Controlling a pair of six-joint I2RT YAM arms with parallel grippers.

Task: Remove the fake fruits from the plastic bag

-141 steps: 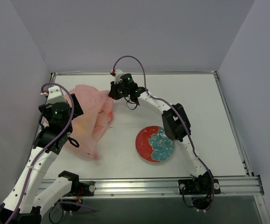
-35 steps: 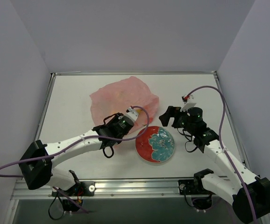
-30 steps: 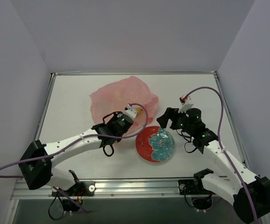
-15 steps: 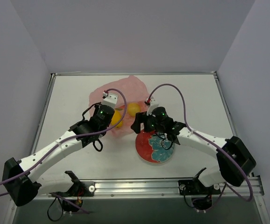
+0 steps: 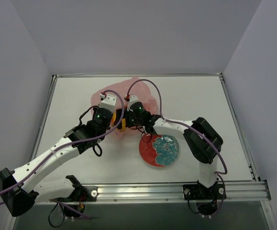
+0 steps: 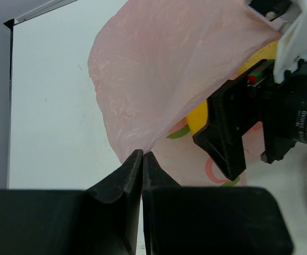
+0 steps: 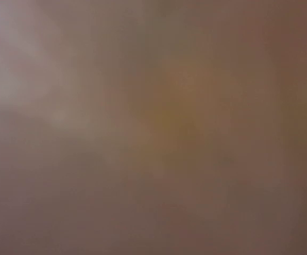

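The fake fruits that I can see are a yellow one (image 6: 198,116) and a piece of a second one behind it. Both lie at the mouth of the plastic bag (image 6: 164,69), ahead of my left gripper (image 6: 142,155) and to the right of its tips. The pink film partly covers them. The left gripper is fully closed and pinches the near edge of the bag between its two fingers (image 6: 122,183). From that pinch the film rises as a lifted fold, ahead of the tips and to their right. The right gripper (image 5: 127,120) comes from the opposite side. Its black body stands directly against the yellow fruit, between the fruit and the left wrist camera. Its jaws stand wide open, but I cannot tell whether a fruit is between them. Its own wrist camera gives only a brownish-pink blur with a faint yellow patch in the middle. From above, the two tools are head to head over the near part of the bag. The patterned plate (image 5: 147,148) lies on the table (image 5: 71,96), near the right gripper on its base side, apart from the bag.
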